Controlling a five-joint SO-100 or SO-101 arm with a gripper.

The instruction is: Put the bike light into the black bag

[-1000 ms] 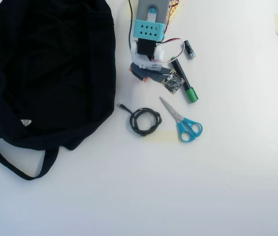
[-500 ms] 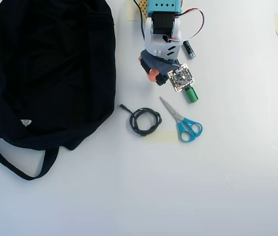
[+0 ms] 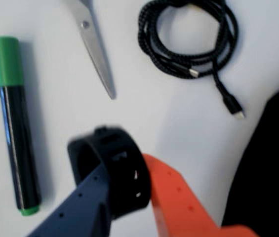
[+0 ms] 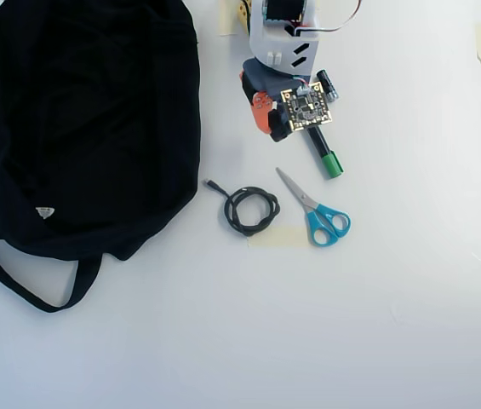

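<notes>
Black bike light (image 3: 112,173) in end effector (image 3: 124,197), clear of black bag (image 4: 78,128).

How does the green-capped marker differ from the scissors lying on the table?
The marker is a straight black stick with a green cap; the scissors have silver blades and blue handles. In the overhead view the marker is partly covered by the robot arm, while the scissors lie fully exposed. Both rest flat on the white table, right of the coiled cable.
</notes>
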